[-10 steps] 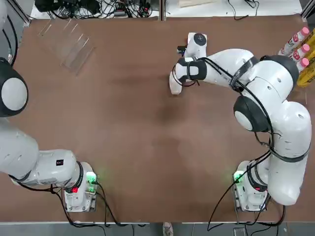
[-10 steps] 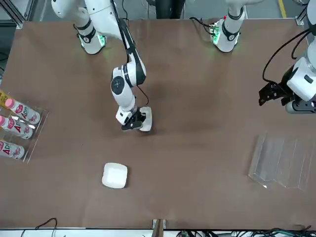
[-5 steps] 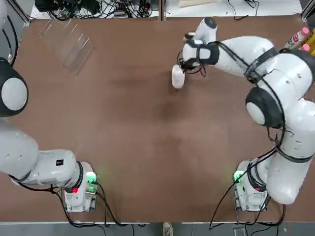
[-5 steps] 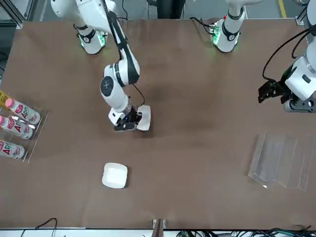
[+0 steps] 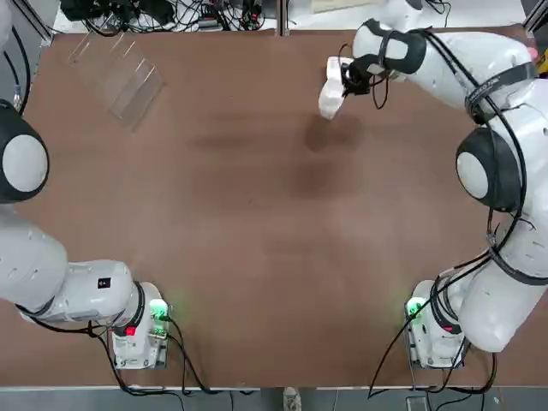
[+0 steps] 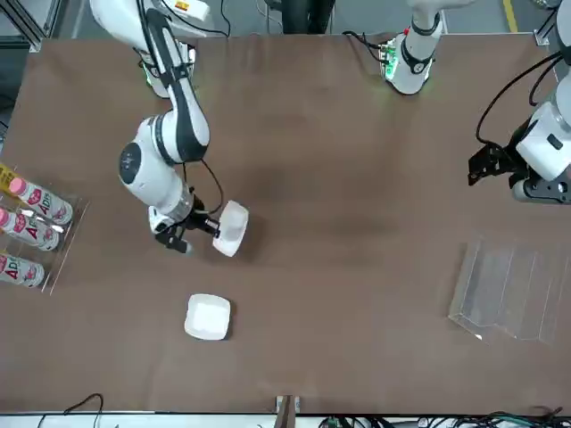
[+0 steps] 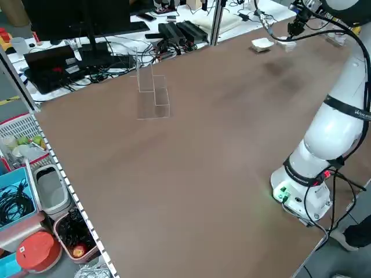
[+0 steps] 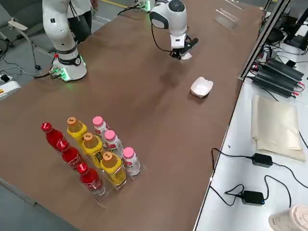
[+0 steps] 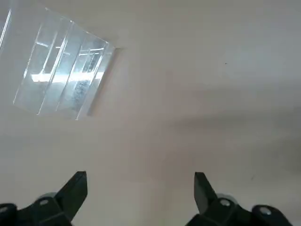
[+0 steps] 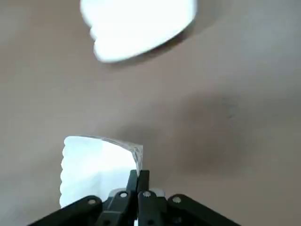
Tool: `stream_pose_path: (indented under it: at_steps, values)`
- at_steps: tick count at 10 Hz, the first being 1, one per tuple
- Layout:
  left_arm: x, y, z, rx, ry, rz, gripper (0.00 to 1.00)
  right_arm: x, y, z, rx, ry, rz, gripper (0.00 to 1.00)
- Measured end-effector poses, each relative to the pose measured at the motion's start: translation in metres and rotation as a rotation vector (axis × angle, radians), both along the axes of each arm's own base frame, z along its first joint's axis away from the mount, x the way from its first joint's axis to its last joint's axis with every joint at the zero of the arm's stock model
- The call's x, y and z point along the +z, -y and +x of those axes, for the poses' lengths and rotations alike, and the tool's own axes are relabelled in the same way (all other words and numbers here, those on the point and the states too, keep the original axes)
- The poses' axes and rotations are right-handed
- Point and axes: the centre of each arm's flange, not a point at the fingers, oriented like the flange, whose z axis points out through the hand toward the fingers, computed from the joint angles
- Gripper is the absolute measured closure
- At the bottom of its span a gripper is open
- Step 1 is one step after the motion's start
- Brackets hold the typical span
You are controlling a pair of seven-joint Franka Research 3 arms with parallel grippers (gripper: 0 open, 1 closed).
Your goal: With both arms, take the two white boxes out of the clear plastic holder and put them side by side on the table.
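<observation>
In the top view, the right gripper is clamped on one white box, the held box, out over the table; the clear plastic holder lies well off to its left, and the right arm hides the spot of the second box. In the front view, the held box hangs tilted from that gripper, while the loose box lies on the table, farther out from the robot than the hand; the rack of bottles stands to the hand's right. The left gripper is over on the hand's left, above the robot's side of the holder. The left side view shows holder and loose box well apart. In the right side view, red, yellow and pink-capped bottles stand together well to the gripper's right, with nothing between the hand and the loose box. In the left wrist view, the left fingers are spread, holding nothing, with the holder ahead of them. In the right wrist view, the fingertips are together on the held box's edge, the loose box just ahead. Since a second ago, the right gripper has moved outward and to its right, and its box has turned; the left gripper and loose box have stayed put.
</observation>
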Motion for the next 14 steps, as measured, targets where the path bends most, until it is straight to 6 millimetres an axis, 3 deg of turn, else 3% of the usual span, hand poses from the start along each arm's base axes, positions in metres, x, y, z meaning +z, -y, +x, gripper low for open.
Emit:
stream_pose_path:
  at_steps: [3,5,7,10,14]
  values:
    - [-0.001,-0.001,0.000,0.001,-0.002,0.000,0.00,0.020,0.097,0.033,-0.328,-0.080,0.032,0.99]
    - [-0.001,-0.001,0.000,0.001,-0.002,0.000,0.00,0.026,0.142,0.043,-0.525,-0.093,0.046,0.99]
    - [-0.002,-0.001,0.001,0.002,-0.004,0.002,0.00,0.026,0.157,0.051,-0.766,-0.043,0.062,0.99]
    - [-0.002,-0.002,0.001,0.003,-0.003,0.004,0.00,-0.008,0.165,0.059,-1.064,-0.021,0.058,0.99]
    - [-0.002,-0.003,0.001,0.004,-0.002,0.004,0.00,-0.047,0.186,0.064,-1.215,0.033,0.020,0.99]
